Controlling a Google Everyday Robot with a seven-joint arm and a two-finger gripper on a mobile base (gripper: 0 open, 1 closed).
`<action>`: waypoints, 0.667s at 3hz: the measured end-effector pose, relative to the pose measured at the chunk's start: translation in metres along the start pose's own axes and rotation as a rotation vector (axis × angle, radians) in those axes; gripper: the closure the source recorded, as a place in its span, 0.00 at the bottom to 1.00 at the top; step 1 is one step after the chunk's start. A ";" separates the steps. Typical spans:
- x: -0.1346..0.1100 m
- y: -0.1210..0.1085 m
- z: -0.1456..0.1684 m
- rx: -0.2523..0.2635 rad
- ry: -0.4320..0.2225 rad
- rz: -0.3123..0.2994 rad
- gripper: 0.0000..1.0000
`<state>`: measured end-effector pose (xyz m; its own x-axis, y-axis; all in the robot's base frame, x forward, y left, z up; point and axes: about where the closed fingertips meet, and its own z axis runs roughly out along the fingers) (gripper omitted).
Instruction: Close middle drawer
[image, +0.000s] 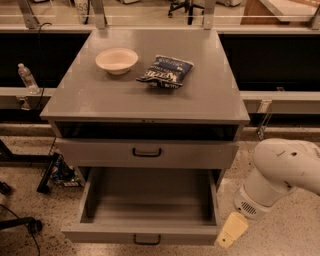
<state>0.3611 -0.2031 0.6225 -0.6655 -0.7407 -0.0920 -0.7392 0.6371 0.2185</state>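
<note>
The middle drawer (145, 234) is pulled far out at the bottom of the view. It has a low grey front panel with a small black handle, and its deep tray (150, 197) is empty. Above it is a taller-fronted grey drawer (146, 153) with a wider black handle, almost shut. My white arm (282, 172) is to the right of the cabinet. My gripper (230, 231), a cream-coloured tip, hangs just beside the open drawer's front right corner, apart from it.
On the grey cabinet top (90, 95) are a cream bowl (116, 60) and a dark blue chip bag (166, 71). A water bottle (26, 78) stands on a rail at the left. Cables and a black stand (55, 172) lie on the speckled floor to the left.
</note>
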 end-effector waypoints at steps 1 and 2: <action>0.004 -0.007 0.038 -0.038 0.030 0.062 0.00; 0.010 -0.014 0.072 -0.061 0.065 0.142 0.00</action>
<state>0.3571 -0.2039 0.5488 -0.7531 -0.6579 0.0068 -0.6294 0.7234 0.2837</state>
